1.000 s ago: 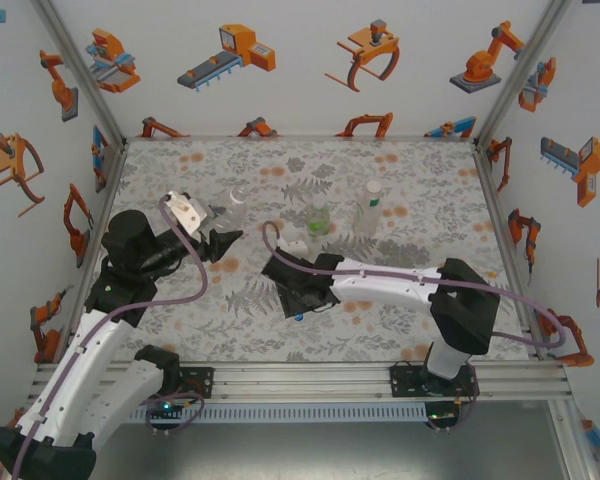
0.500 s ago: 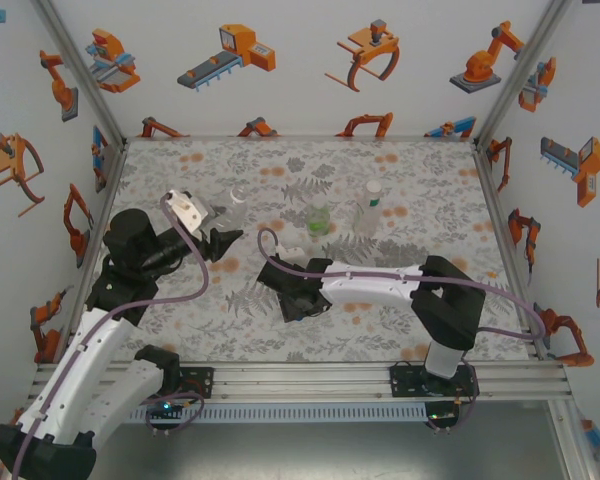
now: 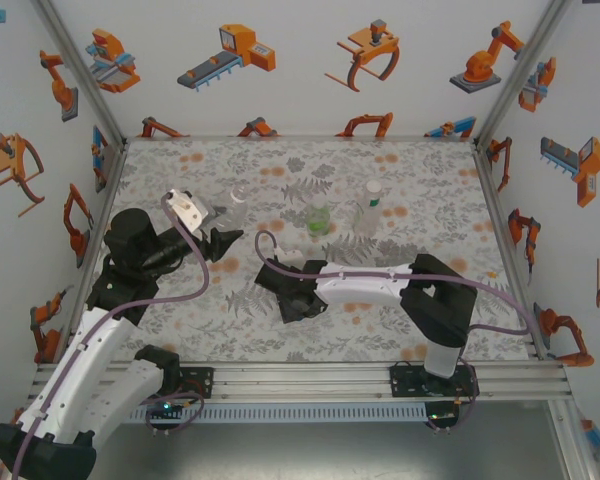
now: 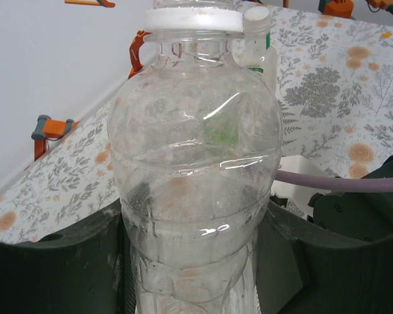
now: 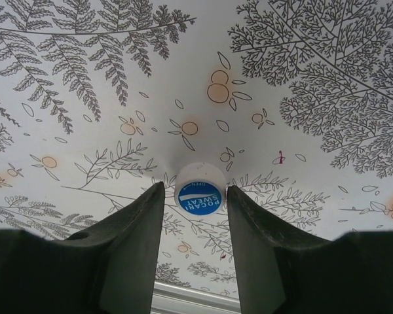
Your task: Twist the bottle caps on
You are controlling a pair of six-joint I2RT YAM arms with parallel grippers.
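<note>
My left gripper (image 4: pixel 193 261) is shut on the lower body of a clear bottle (image 4: pixel 193 163), which stands upright with a white collar at its neck. From above, this bottle (image 3: pixel 236 205) is at the left of the table with the left gripper (image 3: pixel 223 238) at its base. On the table lies a white cap with a blue top (image 5: pixel 200 191), and my right gripper (image 5: pixel 195 196) is closing on it, one finger on each side. The right gripper (image 3: pixel 292 303) is low over the mat near the middle. A green bottle (image 3: pixel 319 218) and a clear bottle with a white cap (image 3: pixel 370 210) stand behind.
The floral mat (image 3: pixel 400 170) covers the table inside white walls. An aluminium rail (image 3: pixel 310 375) runs along the near edge, close below the right gripper. A purple cable (image 3: pixel 270 245) loops from the right wrist back along the right arm.
The right arm has moved down and its fingers have closed in on the blue cap. The left arm and its bottle have stayed put.
</note>
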